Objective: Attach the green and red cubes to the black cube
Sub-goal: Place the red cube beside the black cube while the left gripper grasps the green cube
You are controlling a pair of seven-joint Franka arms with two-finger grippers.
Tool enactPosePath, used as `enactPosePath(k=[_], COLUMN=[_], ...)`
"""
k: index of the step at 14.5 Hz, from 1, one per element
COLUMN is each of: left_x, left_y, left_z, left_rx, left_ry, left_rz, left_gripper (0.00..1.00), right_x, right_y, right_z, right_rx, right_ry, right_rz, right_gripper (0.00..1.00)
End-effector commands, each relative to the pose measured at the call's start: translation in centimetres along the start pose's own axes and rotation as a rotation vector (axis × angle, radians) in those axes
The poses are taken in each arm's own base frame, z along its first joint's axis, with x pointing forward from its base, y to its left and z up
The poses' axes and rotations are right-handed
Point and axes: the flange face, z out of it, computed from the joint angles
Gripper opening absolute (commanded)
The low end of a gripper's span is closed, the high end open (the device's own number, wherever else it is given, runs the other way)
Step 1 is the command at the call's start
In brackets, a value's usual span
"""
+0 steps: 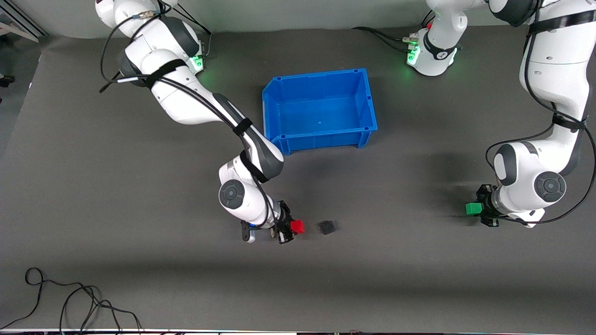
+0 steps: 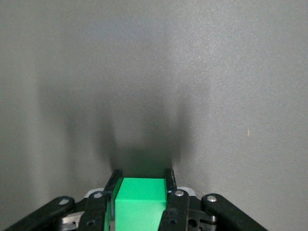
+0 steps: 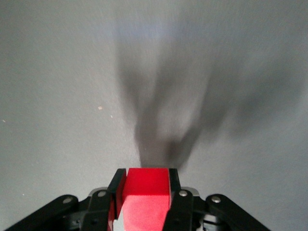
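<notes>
Right end effector (image 1: 292,228) clamped the red cube (image 1: 297,226) beside the black cube (image 1: 327,227); left end effector (image 1: 479,208) pinched the green cube (image 1: 473,208). Cubes looked light, rigid, best gripped on flat sides.

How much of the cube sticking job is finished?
Both pickups look done: the right gripper holds the red cube and the left gripper holds the green cube. The red one is close beside the black cube but not touching it. Left: press red on, then bring green across and attach it.
</notes>
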Motion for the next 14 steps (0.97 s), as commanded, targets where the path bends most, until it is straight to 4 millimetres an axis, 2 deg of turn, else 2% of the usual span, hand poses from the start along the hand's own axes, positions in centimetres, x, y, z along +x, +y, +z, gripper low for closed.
enactPosePath(k=[1,3,7,8,10,14], left_x=[-0.1,-0.8,-4.9,-6.1,-10.0,-18.8], left_y=[0.2,1.7,4.8,5.2,5.3,5.0], left_z=[-3.3,-6.4,-12.9,-13.7,-13.8,-10.0], left_rx=[0.009,0.009,0.02,0.016,0.011,0.058], left_ry=[0.016,0.008,-0.039,-0.05,-0.054,-0.09], left_rz=[-0.009,-0.015,-0.051,-0.07,-0.073,-0.061], left_gripper=[0.0,0.0,0.0,0.0,0.0,0.0], right_x=[-1.9,-2.3,-2.9,-3.1,-3.1,-3.7], right_y=[-0.4,-0.4,-0.1,0.0,0.0,0.3], right_z=[1.0,0.8,1.0,1.0,1.0,1.1], right_rx=[0.039,0.043,0.041,0.04,0.042,0.044], right_ry=[-0.05,-0.055,-0.058,-0.057,-0.052,-0.042], right_rz=[0.046,0.044,0.04,0.043,0.042,0.026], right_gripper=[0.31,0.31,0.31,0.31,0.31,0.31])
